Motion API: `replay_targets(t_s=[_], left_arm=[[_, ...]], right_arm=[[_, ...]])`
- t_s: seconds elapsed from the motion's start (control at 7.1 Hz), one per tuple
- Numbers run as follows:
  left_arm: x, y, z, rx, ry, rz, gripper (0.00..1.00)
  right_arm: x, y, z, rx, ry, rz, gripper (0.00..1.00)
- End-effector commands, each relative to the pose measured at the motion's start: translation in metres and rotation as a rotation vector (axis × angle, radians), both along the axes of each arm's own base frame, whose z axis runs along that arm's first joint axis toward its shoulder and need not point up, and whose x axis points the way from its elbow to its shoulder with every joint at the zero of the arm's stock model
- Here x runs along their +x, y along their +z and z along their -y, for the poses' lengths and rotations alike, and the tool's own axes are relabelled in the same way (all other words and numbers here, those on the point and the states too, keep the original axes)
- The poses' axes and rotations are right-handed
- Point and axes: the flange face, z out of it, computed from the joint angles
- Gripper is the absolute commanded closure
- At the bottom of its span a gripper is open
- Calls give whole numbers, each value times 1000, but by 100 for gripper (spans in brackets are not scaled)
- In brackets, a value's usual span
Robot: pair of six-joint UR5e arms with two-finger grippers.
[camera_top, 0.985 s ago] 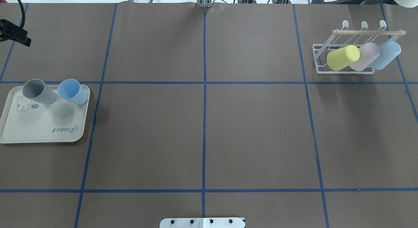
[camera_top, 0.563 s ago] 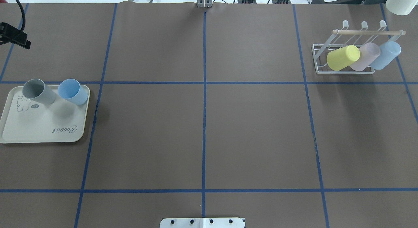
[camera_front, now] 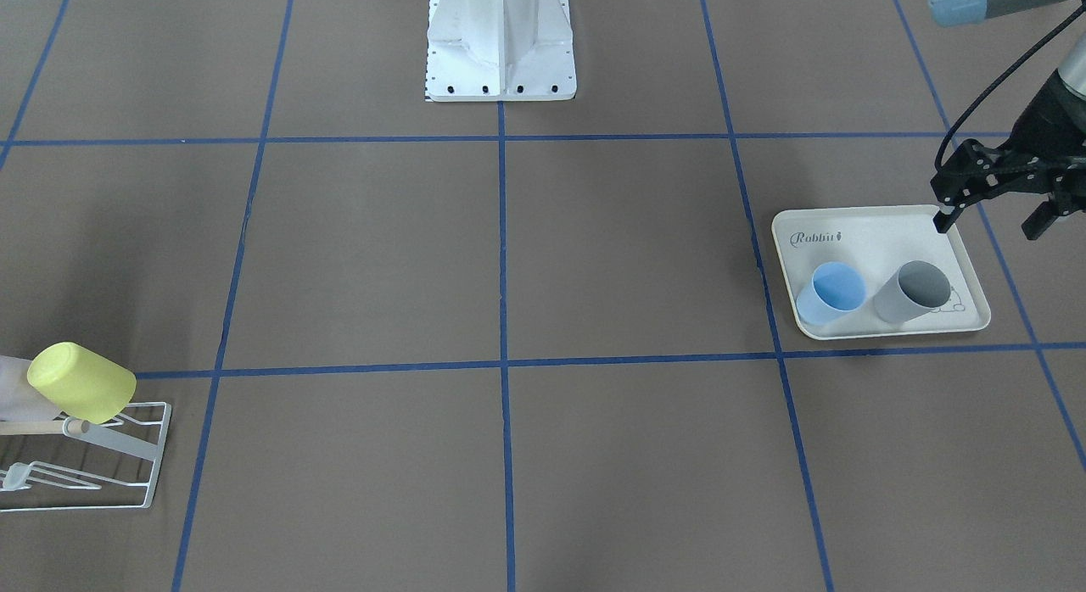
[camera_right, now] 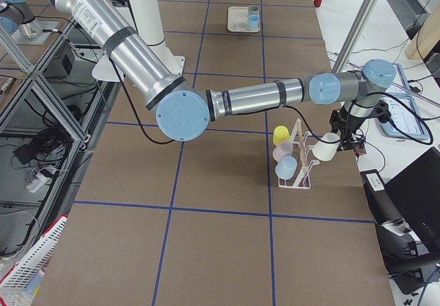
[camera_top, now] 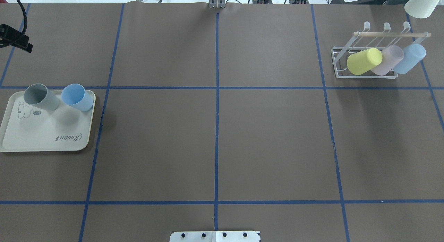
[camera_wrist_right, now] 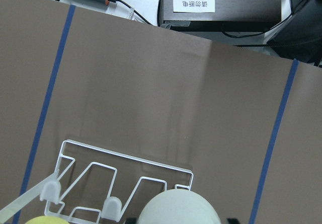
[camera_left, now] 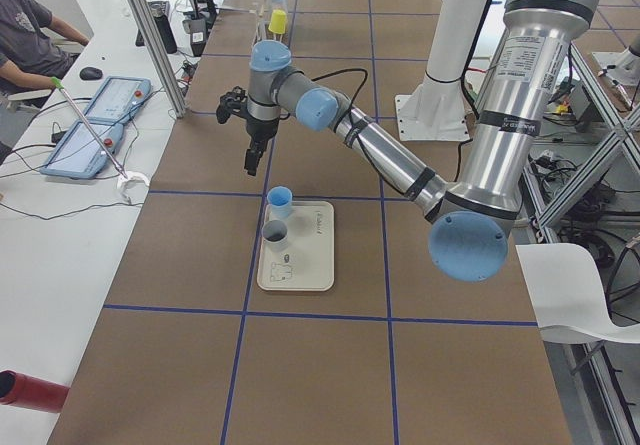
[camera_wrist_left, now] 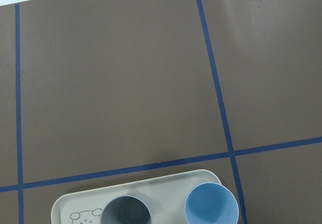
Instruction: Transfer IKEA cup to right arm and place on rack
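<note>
Gripping the cream cup, your right fingers held it in the air just beyond the rack, on the side away from the robot. With the handover done, I judge only the placing remained. It hung there for a reason: the near row was taken by a yellow cup, a pink cup and a pale blue cup leaning on their pegs, while the far pegs stood free. Your left fingers hung spread and empty high over the worktop beside the tray, where a grey cup and a blue cup stood, likely poised for the next pick.
</note>
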Motion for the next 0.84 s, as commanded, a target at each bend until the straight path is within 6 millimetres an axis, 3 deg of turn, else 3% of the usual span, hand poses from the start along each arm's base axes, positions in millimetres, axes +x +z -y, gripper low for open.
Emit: replay_targets(t_s=[0.0, 0.7], left_arm=[[0, -1, 0, 2, 1, -2, 0], [0, -2, -1, 2, 1, -2, 0]], right_arm=[[-20, 15, 4, 10, -22, -7, 74], [-31, 25, 0, -3, -37, -11, 73]])
